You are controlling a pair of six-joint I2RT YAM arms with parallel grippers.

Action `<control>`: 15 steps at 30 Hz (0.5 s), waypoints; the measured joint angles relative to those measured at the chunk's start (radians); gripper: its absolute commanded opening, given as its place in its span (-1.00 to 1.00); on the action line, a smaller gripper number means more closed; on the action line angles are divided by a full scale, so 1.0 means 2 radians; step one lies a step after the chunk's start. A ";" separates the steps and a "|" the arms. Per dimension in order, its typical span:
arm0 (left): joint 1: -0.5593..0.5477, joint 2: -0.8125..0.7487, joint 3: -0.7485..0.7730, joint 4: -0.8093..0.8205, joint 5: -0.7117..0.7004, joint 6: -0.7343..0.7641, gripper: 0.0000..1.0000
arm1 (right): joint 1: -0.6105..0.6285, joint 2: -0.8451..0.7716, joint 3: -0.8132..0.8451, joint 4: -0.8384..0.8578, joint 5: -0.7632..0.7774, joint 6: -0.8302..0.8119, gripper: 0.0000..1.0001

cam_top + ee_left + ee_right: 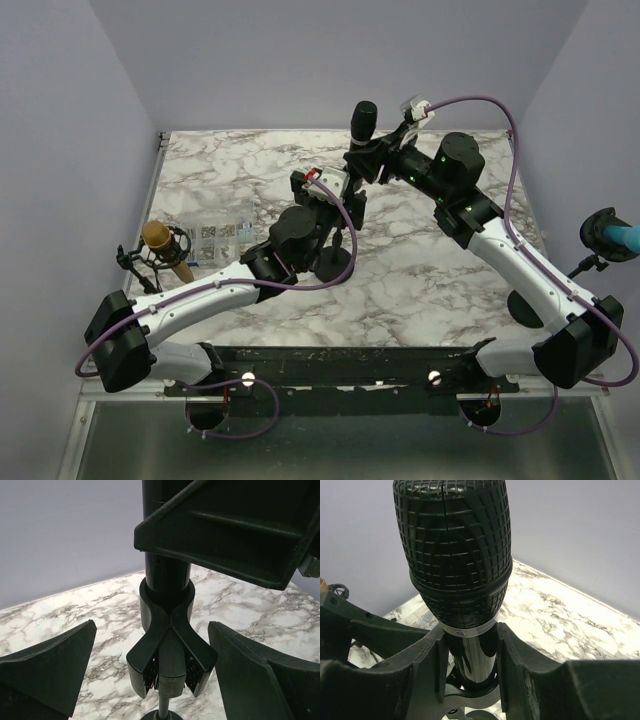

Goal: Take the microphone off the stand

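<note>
Locate the round stand base [335, 265] on the marble table [440, 290], at 12 o'clock of the gap between the 2 arm bases. At 9 o'clock of it, near the table's left edge, find a gold-headed microphone [158, 240] in a shock mount, with a clear compartment box [215, 235] just at its 3 o'clock. At far 3 o'clock, beyond the table edge, note a teal object [612, 233], kind not discernible.

Above the base, find the left gripper [352, 205], open. In the left wrist view, see its 2 fingers [55, 670] spread wide at 9 and 3 o'clock of the stand clip [170, 652], apart from it on both sides.

Trace the clip upward to its forked arms, wrapped round the lower handle of the black microphone [167, 575], seated in the clip.

At 12 o'clock of the left gripper, find the right gripper [358, 160], clamped on the microphone handle directly below the mesh head [454, 555], with 1 finger [425, 672] pressed against each side. See the head standing above the fingers, toward the far wall.
</note>
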State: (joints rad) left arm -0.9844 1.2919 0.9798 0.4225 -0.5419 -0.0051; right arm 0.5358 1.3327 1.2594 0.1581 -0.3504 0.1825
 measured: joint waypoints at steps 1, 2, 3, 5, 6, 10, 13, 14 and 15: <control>0.000 0.001 0.000 -0.003 0.000 -0.002 0.90 | 0.000 0.000 0.000 0.000 -0.001 0.000 -0.98; 0.000 0.002 0.000 -0.005 0.000 -0.004 0.88 | 0.000 0.000 0.000 0.000 -0.001 0.000 -0.98; 0.000 0.002 0.000 -0.006 0.000 -0.006 0.86 | 0.000 0.000 0.000 0.000 -0.001 0.000 -0.98; 0.000 0.002 0.000 -0.008 0.000 -0.008 0.65 | 0.000 0.000 0.000 0.000 -0.001 0.000 -0.98; 0.000 0.002 0.000 -0.010 0.000 -0.009 0.36 | 0.000 0.000 0.000 0.000 -0.001 0.000 -0.98; 0.000 0.002 0.001 -0.021 0.011 -0.011 -1.00 | 0.000 0.000 -0.001 0.001 -0.001 0.000 -0.98; -0.006 0.002 0.014 -0.047 0.017 -0.006 -1.00 | 0.000 -0.002 -0.001 0.003 -0.001 0.001 -0.98; -0.006 0.002 0.016 -0.051 0.017 -0.007 -1.00 | 0.000 -0.003 -0.001 0.004 -0.001 0.001 -0.98; -0.006 0.002 0.018 -0.056 0.018 -0.006 -1.00 | 0.000 -0.004 -0.001 0.005 -0.001 0.001 -0.98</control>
State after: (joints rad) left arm -0.9958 1.2961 1.0149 0.3115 -0.5064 -0.0177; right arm 0.5358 1.3243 1.2583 0.1677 -0.3519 0.1841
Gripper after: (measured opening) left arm 0.332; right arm 0.437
